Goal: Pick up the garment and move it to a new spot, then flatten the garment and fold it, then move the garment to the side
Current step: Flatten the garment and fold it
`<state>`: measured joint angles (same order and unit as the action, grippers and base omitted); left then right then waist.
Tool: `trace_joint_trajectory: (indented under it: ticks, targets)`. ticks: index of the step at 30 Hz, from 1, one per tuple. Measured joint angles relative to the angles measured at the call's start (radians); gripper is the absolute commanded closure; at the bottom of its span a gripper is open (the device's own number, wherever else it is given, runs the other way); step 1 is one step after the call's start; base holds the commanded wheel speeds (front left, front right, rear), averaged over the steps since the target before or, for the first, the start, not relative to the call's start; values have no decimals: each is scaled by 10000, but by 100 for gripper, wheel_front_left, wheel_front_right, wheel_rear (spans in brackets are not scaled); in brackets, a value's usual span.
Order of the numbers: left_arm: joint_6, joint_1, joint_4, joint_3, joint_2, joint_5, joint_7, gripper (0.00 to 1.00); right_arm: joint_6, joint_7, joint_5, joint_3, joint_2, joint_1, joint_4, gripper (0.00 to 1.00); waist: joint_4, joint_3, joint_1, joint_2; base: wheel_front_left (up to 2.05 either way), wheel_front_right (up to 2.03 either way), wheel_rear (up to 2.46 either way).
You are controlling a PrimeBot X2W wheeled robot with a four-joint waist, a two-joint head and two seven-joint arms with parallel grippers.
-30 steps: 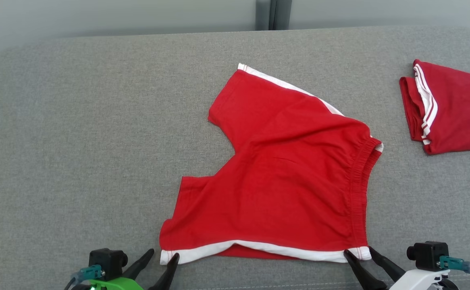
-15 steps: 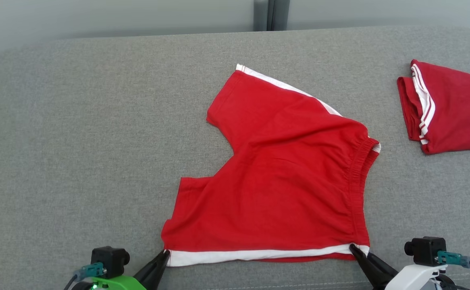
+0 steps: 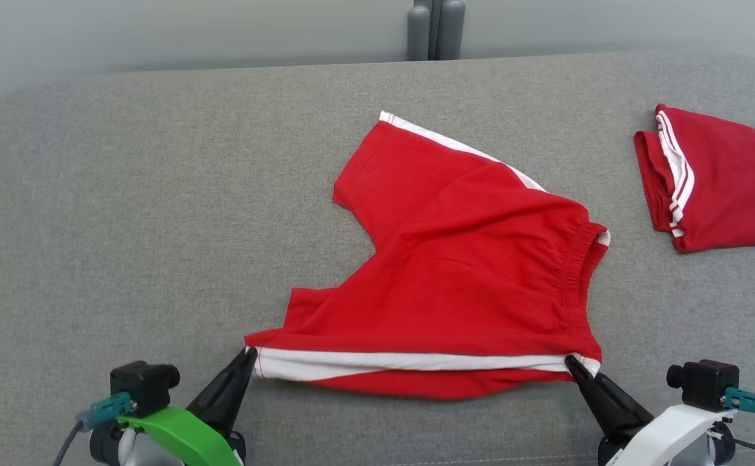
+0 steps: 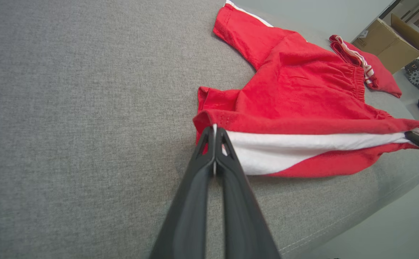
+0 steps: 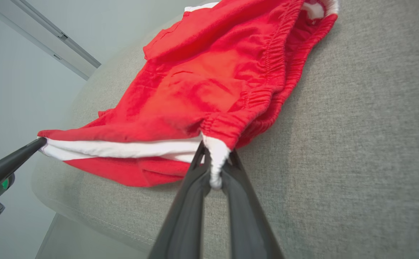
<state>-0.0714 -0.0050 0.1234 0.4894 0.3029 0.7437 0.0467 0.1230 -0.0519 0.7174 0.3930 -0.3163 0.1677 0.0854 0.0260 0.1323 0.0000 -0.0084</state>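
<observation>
The red shorts (image 3: 468,272) lie near the middle of the grey pad (image 3: 125,226), with the waistband toward the pad's right side and the two legs toward its left side. The edge closest to the pad's front rim carries a white stripe (image 3: 416,362). This edge is now lifted off the pad and stretched in a straight line, and a red lower layer hangs under it. One second ago the same edge lay flat on the pad.

The left gripper (image 3: 248,355) is pinched together on the leg corner of the stripe, over the front part of the pad. The right gripper (image 3: 572,362) is clamped on the white waistband corner, also over the front part. One second ago both stood with their fingers apart beside these corners.

A second, folded red garment (image 3: 727,188) lies at the right end of the pad, well apart from the shorts.
</observation>
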Motion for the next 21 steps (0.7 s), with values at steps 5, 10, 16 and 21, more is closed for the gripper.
trace_joint_trajectory:
  ticks: [5, 10, 16, 21]
  targets:
    - [-125, -259, -543, -376, 6, 543, 173, 100, 0, -360, 349, -102, 27, -31, -230, 100, -21, -78, 0, 0, 0, 0, 0]
    - [-178, -708, -1126, -598, 15, 913, 104, 100, 0, -476, 617, 27, -13, -43, -525, 100, -77, -47, 0, 0, 0, 0, 0]
    - [-222, -1679, -1666, -934, 142, 1191, -303, 100, 0, -711, 869, 134, -75, -444, -1080, 100, -235, 233, 0, 0, 0, 0, 0]
    - [-192, -2366, -1728, -1043, 303, 1239, -721, 100, 0, -947, 1057, 136, -65, -779, -1398, 100, -424, 563, 0, 0, 0, 0, 0]
